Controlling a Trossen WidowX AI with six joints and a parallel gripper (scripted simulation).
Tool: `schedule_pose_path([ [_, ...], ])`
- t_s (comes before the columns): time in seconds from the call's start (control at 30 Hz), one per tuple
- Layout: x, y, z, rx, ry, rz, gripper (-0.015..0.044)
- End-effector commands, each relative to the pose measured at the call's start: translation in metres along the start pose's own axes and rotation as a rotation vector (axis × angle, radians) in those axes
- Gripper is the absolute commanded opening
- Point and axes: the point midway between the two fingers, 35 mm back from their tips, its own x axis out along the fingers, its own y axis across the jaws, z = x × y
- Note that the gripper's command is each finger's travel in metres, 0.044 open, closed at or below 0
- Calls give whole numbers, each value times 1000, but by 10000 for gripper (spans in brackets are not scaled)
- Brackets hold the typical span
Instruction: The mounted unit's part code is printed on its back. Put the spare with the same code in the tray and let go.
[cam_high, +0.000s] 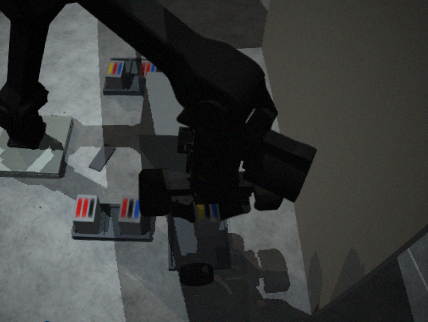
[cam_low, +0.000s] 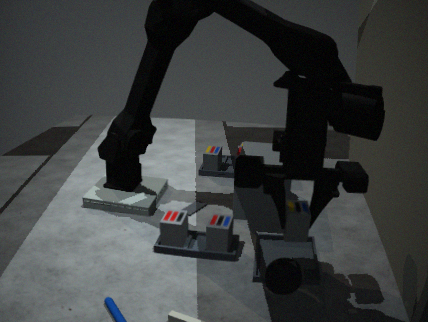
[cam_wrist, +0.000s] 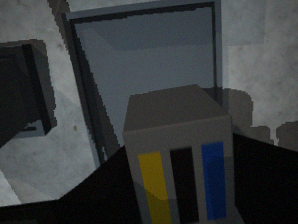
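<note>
My gripper (cam_high: 207, 216) (cam_low: 298, 227) (cam_wrist: 172, 143) is shut on a grey block with yellow, black and blue stripes, held upright above the tray (cam_high: 184, 242) (cam_low: 274, 250) (cam_wrist: 150, 60), near its back rim. A near rack (cam_high: 112, 239) (cam_low: 197, 253) holds a red-red-black block (cam_high: 86, 215) (cam_low: 173, 229) and a red-black-blue block (cam_high: 131, 217) (cam_low: 219, 234). A back rack (cam_high: 122, 92) (cam_low: 215, 173) holds a yellow-red-blue block (cam_high: 115, 75) (cam_low: 212, 157); another block there is partly hidden. A large grey box (cam_high: 167, 107) (cam_low: 257, 150) stands behind the gripper; any code on its back is hidden.
A black round thing (cam_high: 196, 274) (cam_low: 283, 276) is at the tray's front. A dark slat (cam_high: 102, 158) (cam_low: 196, 208) lies behind the near rack. A blue rod (cam_low: 115, 310) and a pale bar (cam_low: 182, 317) lie at the front. A tall wall (cam_high: 345, 125) (cam_low: 395, 200) is on the right.
</note>
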Motion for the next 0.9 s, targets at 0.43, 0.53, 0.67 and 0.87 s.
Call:
schedule_pose_path([
  [0.43, 13, 1, 2, -5, -4, -2, 0],
  [0.53, 15, 1, 2, -5, -5, -2, 0],
  [0.67, 17, 2, 2, -5, -5, -2, 0],
  [0.87, 21, 2, 3, -5, -5, -2, 0],
])
